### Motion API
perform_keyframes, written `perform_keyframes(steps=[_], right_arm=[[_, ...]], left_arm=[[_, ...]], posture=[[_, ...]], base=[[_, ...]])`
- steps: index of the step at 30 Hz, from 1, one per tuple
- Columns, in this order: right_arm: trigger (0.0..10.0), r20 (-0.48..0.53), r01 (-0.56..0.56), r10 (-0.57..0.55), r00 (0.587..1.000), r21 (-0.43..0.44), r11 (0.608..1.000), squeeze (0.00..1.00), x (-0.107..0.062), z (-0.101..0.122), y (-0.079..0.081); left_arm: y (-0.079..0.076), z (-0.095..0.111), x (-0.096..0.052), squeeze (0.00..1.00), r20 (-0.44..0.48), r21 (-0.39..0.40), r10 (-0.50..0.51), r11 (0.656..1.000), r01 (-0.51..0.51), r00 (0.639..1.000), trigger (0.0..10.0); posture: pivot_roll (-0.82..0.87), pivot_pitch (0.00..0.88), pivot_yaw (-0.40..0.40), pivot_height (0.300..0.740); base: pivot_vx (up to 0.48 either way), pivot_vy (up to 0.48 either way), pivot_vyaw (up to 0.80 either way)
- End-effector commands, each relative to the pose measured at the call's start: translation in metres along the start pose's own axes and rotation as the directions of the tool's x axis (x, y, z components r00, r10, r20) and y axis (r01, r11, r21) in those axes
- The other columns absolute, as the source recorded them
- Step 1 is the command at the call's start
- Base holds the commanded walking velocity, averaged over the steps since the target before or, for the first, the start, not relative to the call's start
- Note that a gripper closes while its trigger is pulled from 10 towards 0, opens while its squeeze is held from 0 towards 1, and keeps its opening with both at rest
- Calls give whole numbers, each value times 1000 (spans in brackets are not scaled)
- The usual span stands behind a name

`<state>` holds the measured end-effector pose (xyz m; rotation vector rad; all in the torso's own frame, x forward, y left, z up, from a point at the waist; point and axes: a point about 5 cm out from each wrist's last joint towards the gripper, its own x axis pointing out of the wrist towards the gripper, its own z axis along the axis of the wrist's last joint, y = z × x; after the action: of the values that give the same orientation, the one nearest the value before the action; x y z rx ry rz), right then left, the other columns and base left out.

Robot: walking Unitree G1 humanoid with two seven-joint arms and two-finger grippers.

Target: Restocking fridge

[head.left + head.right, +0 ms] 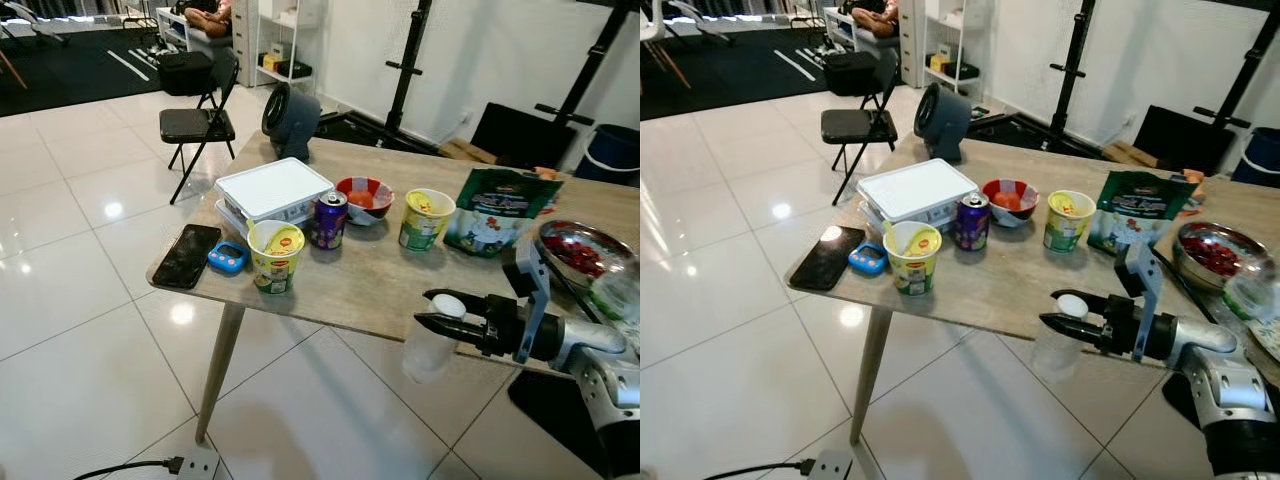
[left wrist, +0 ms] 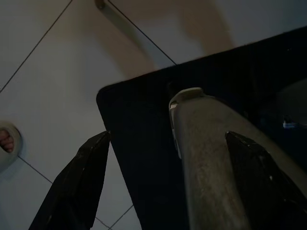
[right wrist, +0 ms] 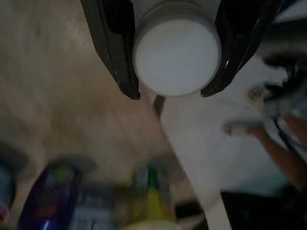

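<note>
The clear plastic bottle with a white cap [image 1: 437,340] is hanging upright off the near edge of the wood-grain surface [image 1: 370,280]. The right gripper [image 1: 440,311] is reaching leftward, its jaws closing on the bottle's neck; the left gripper [image 2: 158,187] is hanging idle, jaws apart and empty.

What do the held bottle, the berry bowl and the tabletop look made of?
Bottle in the right claw: clear plastic, see-through, with an opaque white cap.
Bowl: likely stainless steel, with a shiny grey rim.
Tabletop: matte wood or wood-look laminate; pale grain shows, which one can't be told.
</note>
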<state>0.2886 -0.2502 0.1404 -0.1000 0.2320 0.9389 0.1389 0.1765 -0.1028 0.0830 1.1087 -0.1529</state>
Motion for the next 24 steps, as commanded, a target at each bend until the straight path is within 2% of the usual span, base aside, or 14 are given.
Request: perform_keyframes(steps=[1, 3, 4, 5, 10, 11, 15, 17, 18, 19, 21, 22, 23, 24], right_arm=[[10000, -67, 71, -72, 995, -17, 997, 0, -3, -9, -6], [10000, -88, 105, -106, 990, -15, 994, 0, -4, -14, -9], [10000, -144, 193, -192, 971, -7, 981, 0, -7, -29, -15], [10000, -144, 193, -192, 971, -7, 981, 0, -7, -29, -15], [10000, -238, 378, -355, 904, 54, 924, 0, -12, -68, -19], [10000, -238, 378, -355, 904, 54, 924, 0, -12, -68, -19], [10000, -349, 543, -482, 804, 99, 834, 0, -19, -108, -13], [10000, -349, 543, -482, 804, 99, 834, 0, -19, -108, -13], [10000, -383, 592, -515, 767, 110, 799, 0, -23, -120, -9], [10000, -383, 592, -515, 767, 110, 799, 0, -23, -120, -9], [10000, -460, 710, -594, 660, 123, 694, 0, -33, -146, 1], [10000, -460, 710, -594, 660, 123, 694, 0, -33, -146, 1], [10000, -499, 773, -630, 595, 141, 619, 0, -40, -159, 8], [10000, -534, 816, -654, 536, 130, 563, 0, -45, -170, 15]], left_arm=[[-7, -30, -3, 0, -118, -15, -25, 1000, 24, 993, 10000], [-8, -29, -3, 0, -117, -16, -26, 1000, 24, 993, 10000], [-7, -29, -3, 0, -116, -17, -25, 1000, 23, 993, 10000], [-7, -29, -3, 0, -116, -17, -25, 1000, 23, 993, 10000], [-6, -29, -4, 0, -115, -17, -20, 1000, 18, 993, 10000], [-6, -29, -4, 0, -115, -17, -20, 1000, 18, 993, 10000], [-5, -30, -4, 0, -113, -19, -16, 1000, 14, 993, 10000], [-5, -30, -4, 0, -113, -19, -16, 1000, 14, 993, 10000], [-5, -30, -4, 0, -113, -17, -16, 1000, 15, 993, 10000], [-5, -30, -4, 0, -113, -17, -16, 1000, 15, 993, 10000], [-5, -29, -4, 0, -112, -14, -15, 1000, 14, 994, 10000], [-5, -29, -4, 0, -112, -14, -15, 1000, 14, 994, 10000], [-5, -29, -4, 0, -111, -12, -14, 1000, 13, 994, 10000], [-5, -29, -4, 0, -111, -10, -14, 1000, 13, 994, 10000]], posture=[[-80, 32, -72, 740], [-79, 31, -73, 740], [-78, 32, -75, 740], [-78, 32, -75, 740], [-74, 32, -75, 740], [-74, 32, -75, 740], [-73, 27, -77, 740], [-73, 27, -77, 740], [-73, 27, -77, 740], [-73, 27, -77, 740], [-70, 24, -77, 740], [-70, 24, -77, 740], [-72, 21, -75, 740], [-72, 21, -75, 740]], base=[[-277, 0, 0], [-277, 0, 0], [0, 0, 0], [0, 0, 0], [0, 0, 0], [0, 0, 0], [0, 0, 0], [0, 0, 0], [0, 0, 0], [0, 0, 0], [0, 0, 0], [0, 0, 0], [0, 0, 0], [0, 0, 0]])
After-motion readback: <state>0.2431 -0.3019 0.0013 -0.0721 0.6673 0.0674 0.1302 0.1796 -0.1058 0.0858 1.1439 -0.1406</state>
